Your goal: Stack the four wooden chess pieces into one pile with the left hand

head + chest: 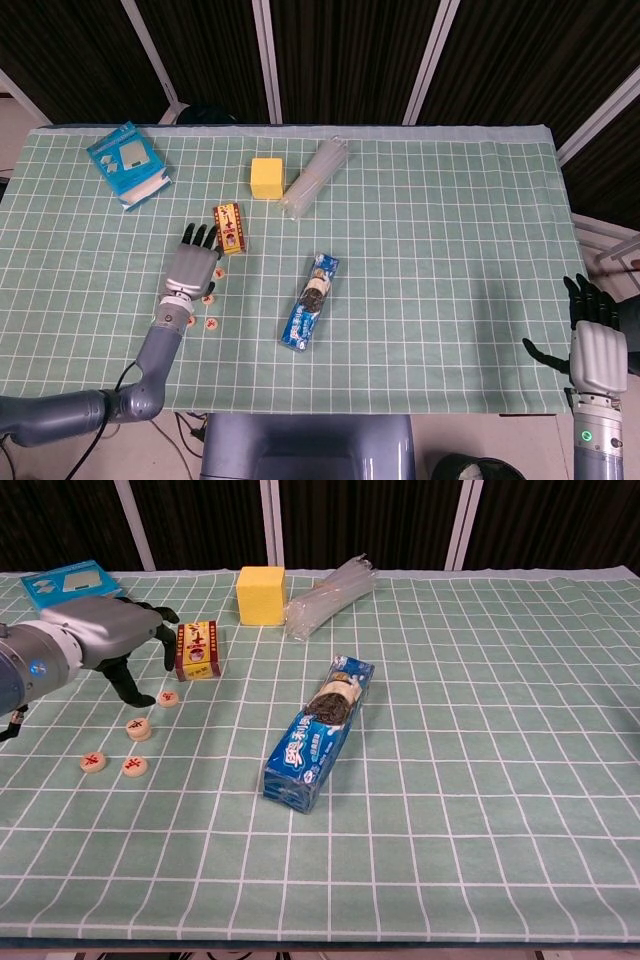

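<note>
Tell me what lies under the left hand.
Chest view: the left hand hovers above one chess piece beside its fingers, three more nearer. Head view: the hand partly covers them.
</note>
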`<state>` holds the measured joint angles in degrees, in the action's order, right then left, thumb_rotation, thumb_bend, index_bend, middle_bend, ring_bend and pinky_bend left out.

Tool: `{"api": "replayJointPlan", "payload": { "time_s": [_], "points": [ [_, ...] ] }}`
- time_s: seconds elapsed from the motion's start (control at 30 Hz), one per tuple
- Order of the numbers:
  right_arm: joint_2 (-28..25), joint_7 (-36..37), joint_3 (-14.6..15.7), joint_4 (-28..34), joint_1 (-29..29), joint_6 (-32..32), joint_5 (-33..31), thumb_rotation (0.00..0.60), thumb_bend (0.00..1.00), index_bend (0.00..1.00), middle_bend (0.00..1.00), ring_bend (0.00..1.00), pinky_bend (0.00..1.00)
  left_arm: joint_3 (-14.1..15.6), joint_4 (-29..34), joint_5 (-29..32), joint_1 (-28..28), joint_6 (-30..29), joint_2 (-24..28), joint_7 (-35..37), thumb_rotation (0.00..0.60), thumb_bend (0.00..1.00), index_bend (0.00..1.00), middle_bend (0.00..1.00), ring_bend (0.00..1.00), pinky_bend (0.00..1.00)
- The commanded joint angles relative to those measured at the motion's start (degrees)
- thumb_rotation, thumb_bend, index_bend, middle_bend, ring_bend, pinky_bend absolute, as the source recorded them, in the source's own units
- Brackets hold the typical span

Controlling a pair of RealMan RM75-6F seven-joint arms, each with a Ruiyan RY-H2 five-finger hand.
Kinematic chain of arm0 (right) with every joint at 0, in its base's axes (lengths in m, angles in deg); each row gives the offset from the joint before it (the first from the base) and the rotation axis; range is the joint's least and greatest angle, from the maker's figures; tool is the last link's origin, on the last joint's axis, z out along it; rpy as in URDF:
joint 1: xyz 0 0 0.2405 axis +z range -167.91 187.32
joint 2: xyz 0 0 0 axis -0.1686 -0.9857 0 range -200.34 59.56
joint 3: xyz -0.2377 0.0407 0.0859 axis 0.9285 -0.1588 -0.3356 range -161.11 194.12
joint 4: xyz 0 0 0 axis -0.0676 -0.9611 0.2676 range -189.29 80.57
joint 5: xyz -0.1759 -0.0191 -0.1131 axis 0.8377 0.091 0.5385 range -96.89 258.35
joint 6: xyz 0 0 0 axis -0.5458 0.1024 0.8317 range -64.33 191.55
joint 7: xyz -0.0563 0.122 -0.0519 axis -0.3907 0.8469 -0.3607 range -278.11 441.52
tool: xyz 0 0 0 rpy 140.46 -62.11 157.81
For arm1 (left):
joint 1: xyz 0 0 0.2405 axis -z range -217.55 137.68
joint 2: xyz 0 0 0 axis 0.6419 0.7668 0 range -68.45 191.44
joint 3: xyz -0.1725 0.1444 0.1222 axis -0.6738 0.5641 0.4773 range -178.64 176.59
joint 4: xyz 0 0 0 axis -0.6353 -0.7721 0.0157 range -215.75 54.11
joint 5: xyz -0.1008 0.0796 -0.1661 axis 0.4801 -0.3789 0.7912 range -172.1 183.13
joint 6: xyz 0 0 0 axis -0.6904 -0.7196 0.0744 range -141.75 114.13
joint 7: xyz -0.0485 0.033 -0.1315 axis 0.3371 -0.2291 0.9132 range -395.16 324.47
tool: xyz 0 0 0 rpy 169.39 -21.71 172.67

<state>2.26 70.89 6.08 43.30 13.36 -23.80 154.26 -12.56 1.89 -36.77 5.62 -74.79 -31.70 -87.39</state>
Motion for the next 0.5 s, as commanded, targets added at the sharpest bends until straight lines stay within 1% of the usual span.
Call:
{"api": "replayJointPlan", "payload": {
  "time_s": [0.03,0.23,0.5],
  "points": [
    [0.0,0.0,0.0,0.0,0.0,0.0,0.0,0.600,0.23,0.00,0.01,0.00,0.00,0.0,-1.6,1.2,0.9,0.6,-1.2,-0.1,0.600,0.23,0.41,0.03,0.00,0.00],
    [0.0,0.2,-0.1,-0.1,0.0,0.0,-0.2,0.600,0.23,0.00,0.01,0.00,0.00,0.3,-3.5,2.3,1.8,1.1,-2.6,0.1,0.600,0.23,0.42,0.03,0.00,0.00],
    [0.1,0.4,-0.2,-0.1,0.0,-0.1,-0.3,0.600,0.23,0.00,0.01,0.00,0.00,0.9,-5.3,4.0,2.6,0.3,-3.6,-1.3,0.600,0.23,0.41,0.03,0.00,0.00]
  ]
}}
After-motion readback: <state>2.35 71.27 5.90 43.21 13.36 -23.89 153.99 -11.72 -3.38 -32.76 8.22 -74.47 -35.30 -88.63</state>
